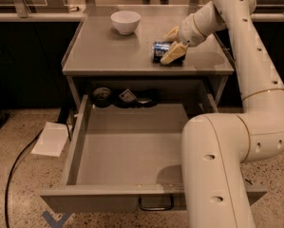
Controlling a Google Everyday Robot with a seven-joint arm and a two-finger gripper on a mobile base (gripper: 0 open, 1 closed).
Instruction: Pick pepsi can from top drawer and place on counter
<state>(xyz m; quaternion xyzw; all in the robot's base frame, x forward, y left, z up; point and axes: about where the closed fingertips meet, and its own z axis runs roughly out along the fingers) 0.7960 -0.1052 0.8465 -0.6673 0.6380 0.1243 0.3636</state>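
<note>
With the pincer opening over the pepsi can near the desk's right front edge — release gently, then lift straight up

The single camera is looking down from high on the robot's own side, facing forward over the open top drawer toward the counter beyond it. The arm's thick white links are filling the right foreground (they are sitting closest to the lens), while the gripper is appearing farther off, with the pepsi can lying just left of its fingers.
</note>
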